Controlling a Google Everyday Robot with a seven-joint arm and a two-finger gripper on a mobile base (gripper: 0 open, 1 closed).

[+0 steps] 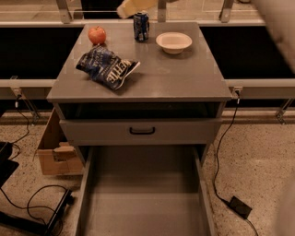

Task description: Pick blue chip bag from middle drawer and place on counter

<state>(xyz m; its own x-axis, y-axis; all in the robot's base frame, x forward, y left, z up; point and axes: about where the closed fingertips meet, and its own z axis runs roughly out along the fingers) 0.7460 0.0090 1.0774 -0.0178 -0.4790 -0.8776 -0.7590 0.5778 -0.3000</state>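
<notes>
The blue chip bag (107,67) lies flat on the left part of the counter (179,78), with nothing holding it. My gripper (132,6) is raised at the top edge of the view, above the back of the counter and well clear of the bag. Only its pale tip shows. Part of my arm (279,27) is a blur in the upper right corner. The middle drawer (143,198) is pulled out at the bottom of the view, and its grey floor is bare.
A red apple (97,34), a blue soda can (141,26) and a white bowl (174,42) stand along the back of the counter. A grey drawer front with a black handle (142,131) sits above the open drawer. A cardboard box (55,150) and cables lie on the floor.
</notes>
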